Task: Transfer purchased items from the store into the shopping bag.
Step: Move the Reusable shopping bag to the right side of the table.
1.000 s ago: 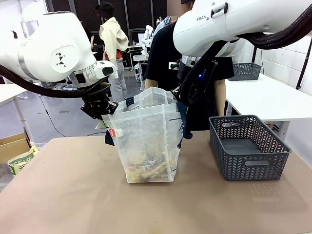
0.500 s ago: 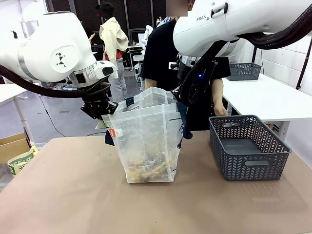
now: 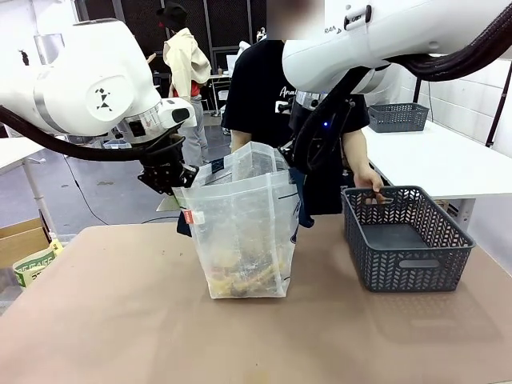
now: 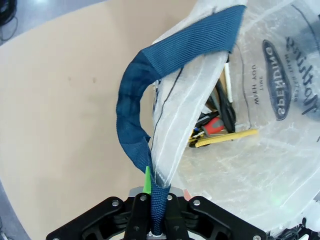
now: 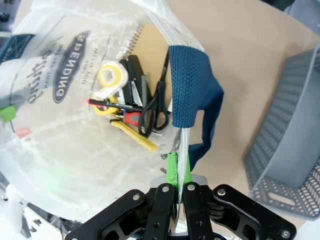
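Note:
The shopping bag (image 3: 240,232), clear plastic with navy straps, stands upright in the middle of the table, held open by both arms. My left gripper (image 3: 172,180) is shut on the left strap (image 4: 150,75) at the bag's rim. My right gripper (image 3: 302,160) is shut on the bag's right rim beside the other strap (image 5: 190,95). Purchased items (image 3: 240,280) lie at the bag's bottom: a yellow tape roll (image 5: 110,75), black scissors (image 5: 155,107) and yellow and red pieces (image 4: 220,130). In the wrist views each gripper (image 4: 156,200) (image 5: 180,172) pinches the bag between green pads.
A dark grey lattice basket (image 3: 404,240) stands right of the bag, and the person's hand (image 3: 372,188) rests at its far rim. A second basket (image 3: 398,117) sits on the white table behind. A cardboard box (image 3: 24,240) is off the table's left edge.
The person has shifted slightly left and brought a hand down to the basket's far rim. The bag and the left gripper have shifted slightly to the right.

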